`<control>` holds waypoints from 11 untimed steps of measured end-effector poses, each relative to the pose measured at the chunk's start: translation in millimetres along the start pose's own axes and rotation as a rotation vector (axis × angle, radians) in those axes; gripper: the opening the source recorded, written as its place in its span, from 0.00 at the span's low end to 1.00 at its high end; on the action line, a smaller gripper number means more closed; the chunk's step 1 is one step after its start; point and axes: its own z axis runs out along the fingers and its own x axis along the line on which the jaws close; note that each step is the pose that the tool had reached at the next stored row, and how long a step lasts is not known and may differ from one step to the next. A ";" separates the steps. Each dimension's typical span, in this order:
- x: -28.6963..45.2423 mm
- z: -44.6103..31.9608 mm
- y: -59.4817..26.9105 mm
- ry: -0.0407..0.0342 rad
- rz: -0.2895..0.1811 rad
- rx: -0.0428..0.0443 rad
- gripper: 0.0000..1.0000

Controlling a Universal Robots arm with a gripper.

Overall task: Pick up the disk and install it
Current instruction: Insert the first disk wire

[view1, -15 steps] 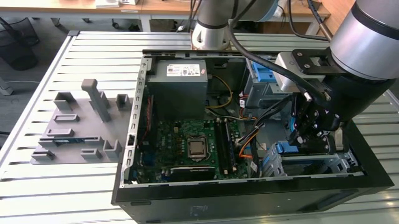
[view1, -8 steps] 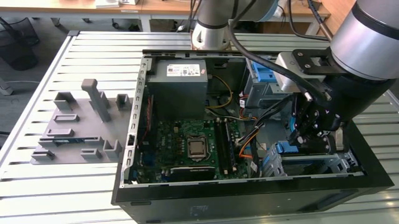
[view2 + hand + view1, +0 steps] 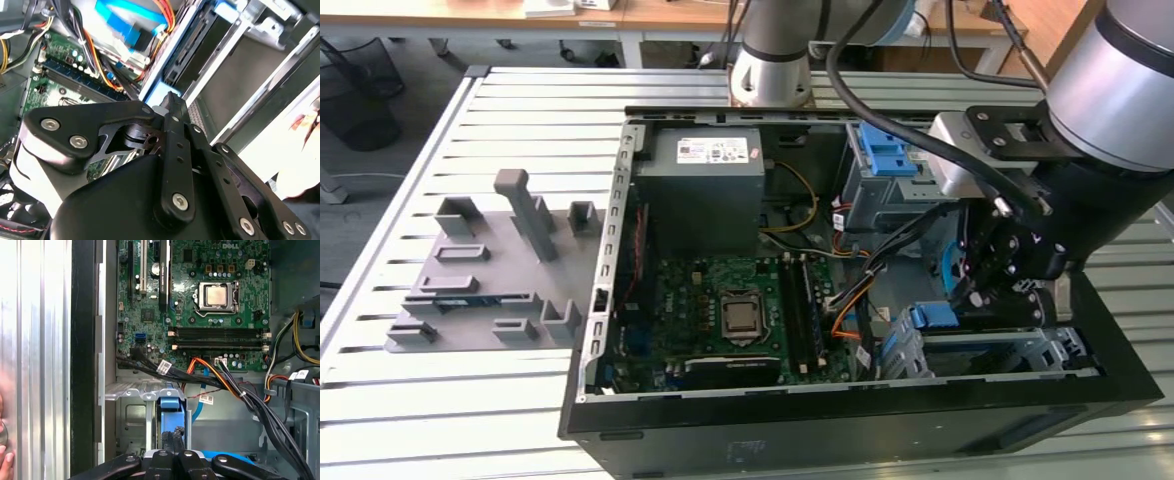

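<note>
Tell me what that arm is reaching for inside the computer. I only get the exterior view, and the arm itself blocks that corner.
Observer: In the first wrist view the gripper is right at the disk, whose blue frame stands in a metal cage.
Visitor: Is anybody close to the machine?
Observer: Yes. The fingertips of a person's hand show in the first wrist view, outside the case wall.
Visitor: Is anything in the arm's way?
Observer: A bundle of black and orange cables runs close past the blue frame in the first wrist view without covering it.
</note>
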 end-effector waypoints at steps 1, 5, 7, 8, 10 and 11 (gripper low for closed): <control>-0.1 0.1 -2.5 -0.0002 0.000 0.0000 0.11; -0.2 0.0 -6.9 -0.0001 0.000 -0.0001 0.11; -0.1 -0.7 -7.1 0.0001 0.000 0.0000 0.11; -0.1 -1.6 -7.2 0.0000 0.000 0.0000 0.11; -0.2 -4.1 -7.3 0.0000 0.000 -0.0001 0.11; -0.3 -5.4 -7.5 -0.0001 0.000 0.0000 0.11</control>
